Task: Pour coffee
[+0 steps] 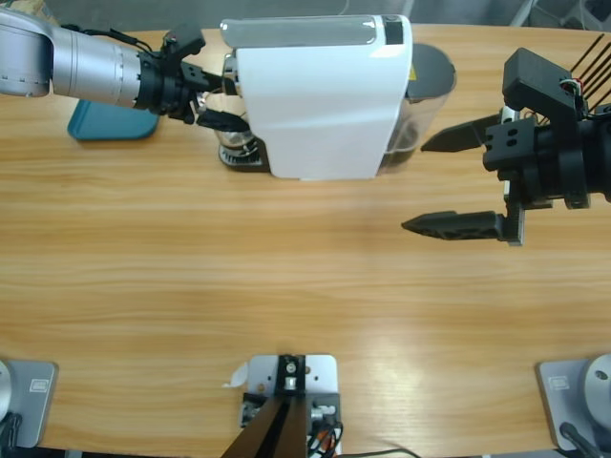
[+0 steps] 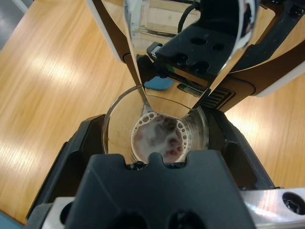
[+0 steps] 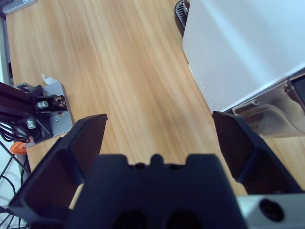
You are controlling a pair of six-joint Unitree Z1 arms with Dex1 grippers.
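A: From above, what do you see?
B: The left gripper (image 1: 205, 100) reaches under the white boxy coffee machine (image 1: 320, 95); the right gripper (image 1: 456, 181) hovers apart, jaws spread.

A: And the left wrist view?
B: Its jaws pinch the small clear glass tumbler (image 2: 155, 133). Dark foamy coffee (image 2: 159, 140) lies shallow inside, below the shiny spout (image 2: 183, 52).

A: The right wrist view?
B: Mostly wooden table (image 3: 119, 71) and the machine's side, nothing held.

A: The step?
B: Probably taking out the glass; it should stay level.
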